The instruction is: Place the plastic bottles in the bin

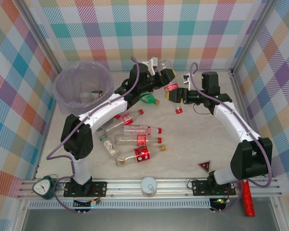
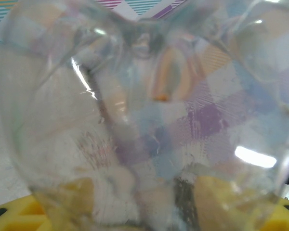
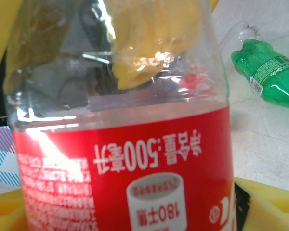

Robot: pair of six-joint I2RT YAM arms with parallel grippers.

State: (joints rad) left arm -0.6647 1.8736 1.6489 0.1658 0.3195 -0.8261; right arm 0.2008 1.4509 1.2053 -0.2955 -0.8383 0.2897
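A clear plastic bottle with a red label [image 1: 171, 87] hangs in the air between my two grippers at the back of the table. My left gripper [image 1: 166, 75] is shut on its clear end; the bottle's clear wall [image 2: 149, 110] sits right against that wrist camera, above the yellow fingers [image 2: 236, 202]. My right gripper [image 1: 176, 94] stands open around the red label [image 3: 125, 183], its yellow fingers [image 3: 267, 204] on either side. Several more bottles [image 1: 139, 141] lie in the middle of the table. A green bottle [image 1: 149, 99] [image 3: 267, 77] lies below the left gripper. The pale-purple bin [image 1: 70, 79] stands at the back left.
The hanging bottle's red cap [image 1: 178, 111] shows below the right gripper. On the front rail sit a green clock [image 1: 44, 186] and a white round lid [image 1: 148, 185]; a red triangle [image 1: 204, 166] lies on the table just behind it, and a red glittery stick [image 1: 248, 199] is at the front right corner. Checked walls enclose the table.
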